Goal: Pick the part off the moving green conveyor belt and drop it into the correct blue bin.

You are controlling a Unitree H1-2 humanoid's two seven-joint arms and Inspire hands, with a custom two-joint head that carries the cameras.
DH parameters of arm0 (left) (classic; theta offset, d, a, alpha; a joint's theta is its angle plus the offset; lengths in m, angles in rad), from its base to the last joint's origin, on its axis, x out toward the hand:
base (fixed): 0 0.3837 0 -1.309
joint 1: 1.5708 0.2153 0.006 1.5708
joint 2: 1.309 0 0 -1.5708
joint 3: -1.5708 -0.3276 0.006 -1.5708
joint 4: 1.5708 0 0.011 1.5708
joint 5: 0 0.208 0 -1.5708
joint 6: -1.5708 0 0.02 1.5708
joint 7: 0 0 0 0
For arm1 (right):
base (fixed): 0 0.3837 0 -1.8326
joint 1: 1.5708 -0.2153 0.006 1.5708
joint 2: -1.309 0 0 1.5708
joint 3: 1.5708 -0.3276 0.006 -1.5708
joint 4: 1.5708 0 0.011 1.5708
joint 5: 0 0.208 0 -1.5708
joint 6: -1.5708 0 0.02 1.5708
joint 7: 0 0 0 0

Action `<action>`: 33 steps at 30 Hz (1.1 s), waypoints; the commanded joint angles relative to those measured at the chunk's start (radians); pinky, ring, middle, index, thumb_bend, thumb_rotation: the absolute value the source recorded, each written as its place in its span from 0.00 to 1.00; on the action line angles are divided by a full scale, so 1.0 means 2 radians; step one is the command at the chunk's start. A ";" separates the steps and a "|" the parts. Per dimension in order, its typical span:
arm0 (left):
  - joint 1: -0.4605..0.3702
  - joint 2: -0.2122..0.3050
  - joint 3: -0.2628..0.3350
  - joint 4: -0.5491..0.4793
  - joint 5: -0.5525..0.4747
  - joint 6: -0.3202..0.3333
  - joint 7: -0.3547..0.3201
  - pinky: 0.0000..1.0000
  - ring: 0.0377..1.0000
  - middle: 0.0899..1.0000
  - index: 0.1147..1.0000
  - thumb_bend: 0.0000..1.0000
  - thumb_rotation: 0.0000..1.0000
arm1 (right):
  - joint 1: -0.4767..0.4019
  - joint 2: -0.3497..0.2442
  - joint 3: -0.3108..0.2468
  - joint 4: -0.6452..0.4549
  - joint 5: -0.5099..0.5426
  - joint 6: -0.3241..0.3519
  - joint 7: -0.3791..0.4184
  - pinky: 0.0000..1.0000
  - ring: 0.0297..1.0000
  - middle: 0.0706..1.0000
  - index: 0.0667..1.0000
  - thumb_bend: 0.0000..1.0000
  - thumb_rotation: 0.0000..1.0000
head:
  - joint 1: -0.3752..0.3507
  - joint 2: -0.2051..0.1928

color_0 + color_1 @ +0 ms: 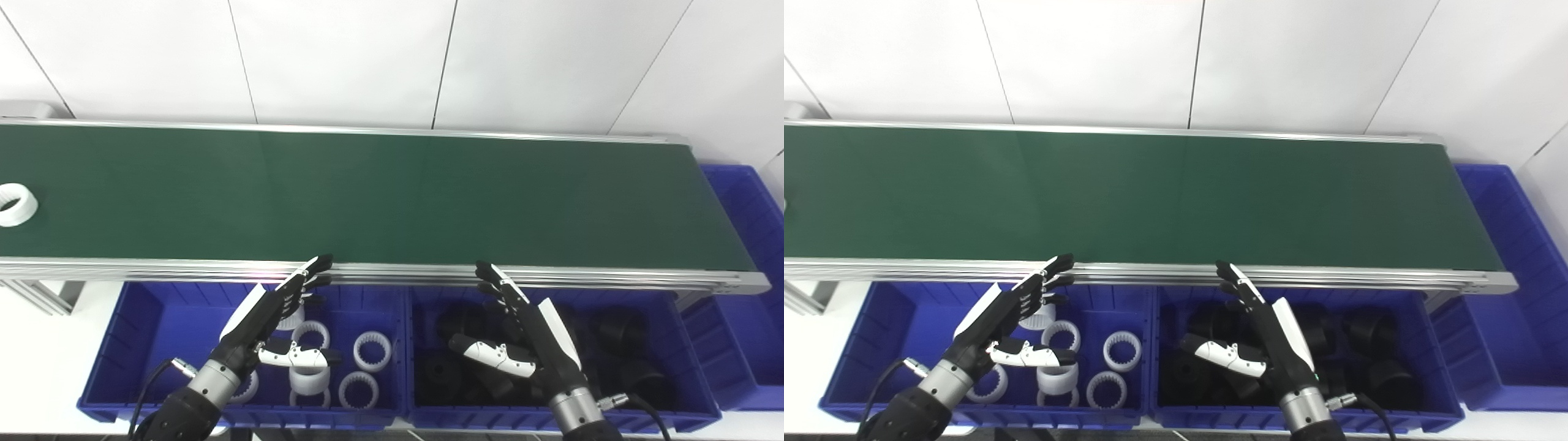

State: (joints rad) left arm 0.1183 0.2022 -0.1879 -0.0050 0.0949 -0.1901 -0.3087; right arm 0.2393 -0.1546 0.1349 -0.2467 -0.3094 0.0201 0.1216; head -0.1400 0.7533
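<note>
A white toothed ring [15, 204] lies on the green conveyor belt [380, 196] at its far left end, about midway between the belt's far and near edges; in the right eye view it is almost cut off by the picture's left edge. The rest of the belt surface is bare green.

Below the belt's near aluminium rail [398, 272] stand two blue bins side by side. The left blue bin [141, 324] holds white toothed rings [372, 350]; the right blue bin [686, 373] holds black parts [615, 327]. A third blue bin [750, 257] stands past the belt's right end.

The left hand [269, 318] hovers over the bin of white rings with its fingers [309, 272] spread and extended toward the rail, holding nothing. The right hand [527, 334] hovers over the bin of black parts, fingers [493, 278] likewise apart and empty, thumb pointing left.
</note>
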 commanded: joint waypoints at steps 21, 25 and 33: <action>-0.003 -0.048 -0.035 0.057 0.051 -0.066 0.052 0.85 0.92 0.96 0.94 0.87 0.25 | 0.009 -0.042 -0.023 0.033 0.047 -0.093 -0.008 0.77 0.86 0.91 0.94 0.64 0.26 | 0.168 -0.100; -0.004 -0.047 -0.037 0.066 0.051 -0.075 0.056 0.85 0.93 0.96 0.94 0.87 0.25 | 0.009 -0.042 -0.023 0.037 0.045 -0.094 -0.009 0.78 0.85 0.90 0.93 0.66 0.23 | 0.163 -0.109; -0.010 -0.045 -0.039 0.096 0.047 -0.100 0.056 0.84 0.93 0.97 0.94 0.87 0.25 | 0.008 -0.040 -0.020 0.058 0.047 -0.111 -0.010 0.79 0.85 0.90 0.92 0.67 0.23 | 0.155 -0.150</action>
State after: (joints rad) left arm 0.1206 0.1154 -0.2632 0.1969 0.1931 -0.3339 -0.2090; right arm 0.2600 -0.2338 0.0966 -0.1163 -0.2262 -0.1340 0.1149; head 0.1687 0.4525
